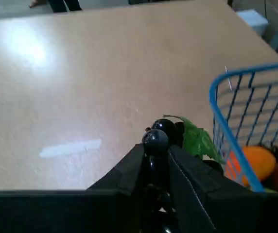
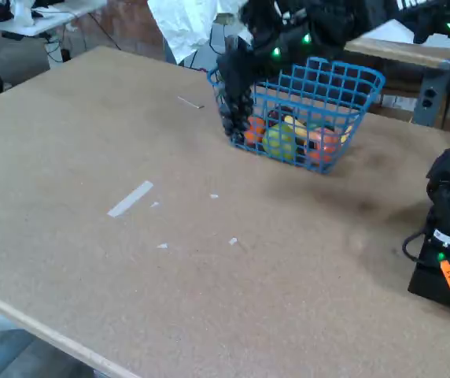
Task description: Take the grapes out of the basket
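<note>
End effector (image 1: 156, 162) clamped on grapes (image 1: 159, 133) — bunch outside basket (image 1: 221, 87), just beside it.

Arm reaches in from upper right in fixed view, wrist angled downward. Hand (image 1: 154, 160) raised above the surface, black fingers (image 1: 129, 170) clamped on the grapes (image 1: 159, 133).

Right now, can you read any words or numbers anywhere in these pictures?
None can be read.
Orange tag on the black box at the right edge of the fixed view: dark marks, too small and blurred to read.
Basket, grapes, gripper and table: no writing shows.
</note>
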### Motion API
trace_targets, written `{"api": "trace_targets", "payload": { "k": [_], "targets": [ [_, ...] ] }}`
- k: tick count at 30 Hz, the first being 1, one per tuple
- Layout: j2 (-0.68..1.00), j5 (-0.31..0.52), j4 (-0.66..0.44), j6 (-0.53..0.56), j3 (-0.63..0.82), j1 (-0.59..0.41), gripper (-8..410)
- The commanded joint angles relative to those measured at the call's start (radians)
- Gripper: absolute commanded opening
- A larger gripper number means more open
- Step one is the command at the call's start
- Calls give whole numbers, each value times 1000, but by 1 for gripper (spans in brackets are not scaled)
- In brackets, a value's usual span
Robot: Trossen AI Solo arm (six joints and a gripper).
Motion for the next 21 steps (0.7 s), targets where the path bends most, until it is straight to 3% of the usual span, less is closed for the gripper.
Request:
{"api": "trace_targets", "payload": {
  "k": [1, 17, 21],
  "targets": [
    [-1, 8, 46, 21, -63, 0, -1],
    [59, 4, 57, 51, -165, 21, -1],
    [118, -31, 74, 51, -166, 36, -1]
  ]
}}
